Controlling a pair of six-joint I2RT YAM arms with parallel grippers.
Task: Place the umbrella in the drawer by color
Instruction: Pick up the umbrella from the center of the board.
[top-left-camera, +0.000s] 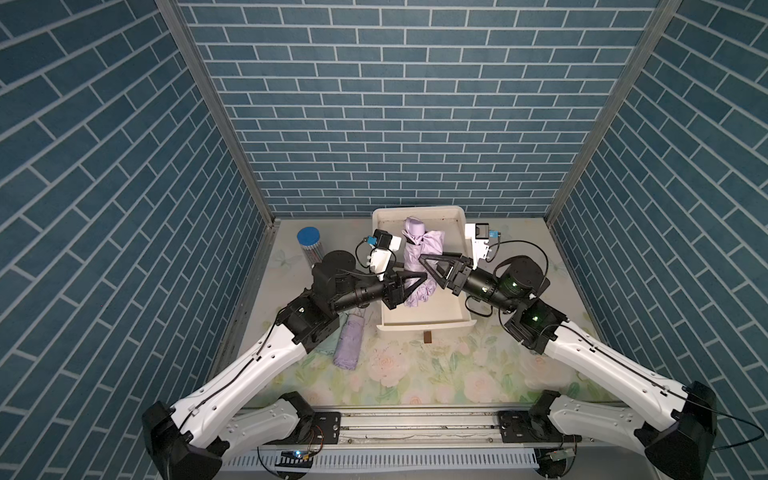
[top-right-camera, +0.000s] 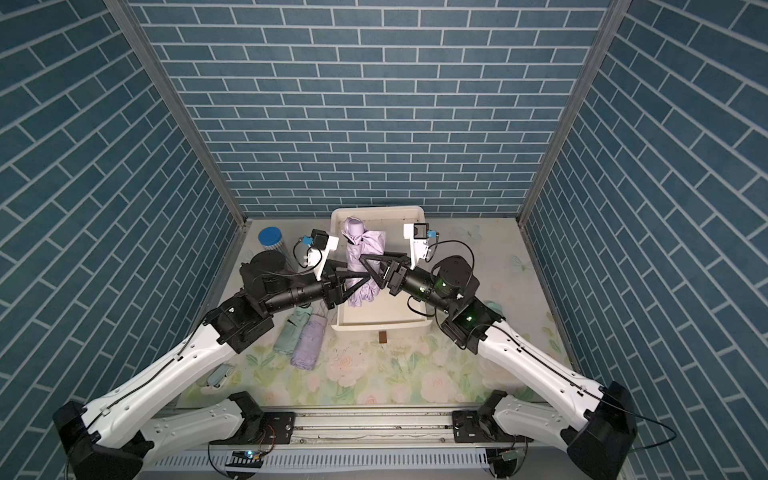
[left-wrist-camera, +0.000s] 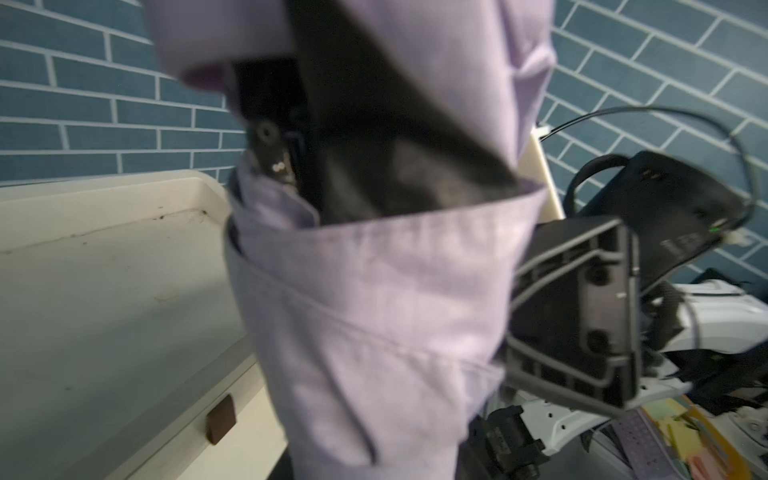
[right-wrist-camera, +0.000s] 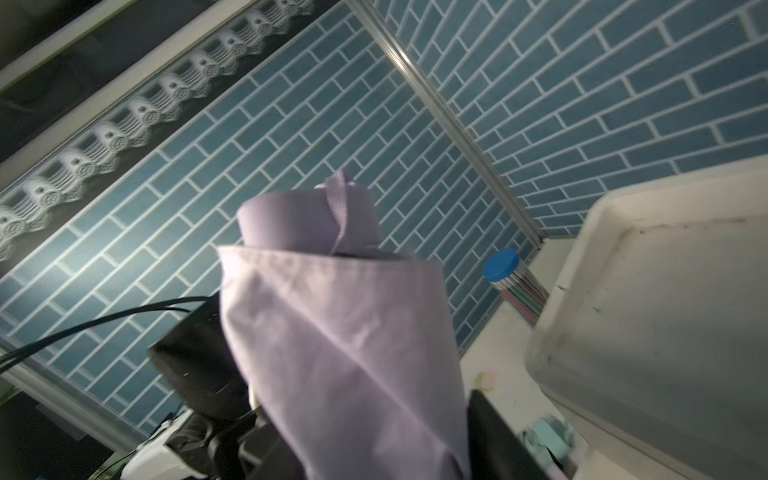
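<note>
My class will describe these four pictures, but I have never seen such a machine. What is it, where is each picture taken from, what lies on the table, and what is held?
It is a robot with two arms, each ending in a two-fingered gripper. Two pictures look down on the whole scene from overhead. The other two come from cameras on the wrists, so they are close and blurred. On the flowered table are a white drawer, a blue-lidded tube, a folded lilac umbrella and a mint umbrella. The left gripper and right gripper meet on a second lilac umbrella over the drawer. I cannot tell which one grips it firmly.
</note>
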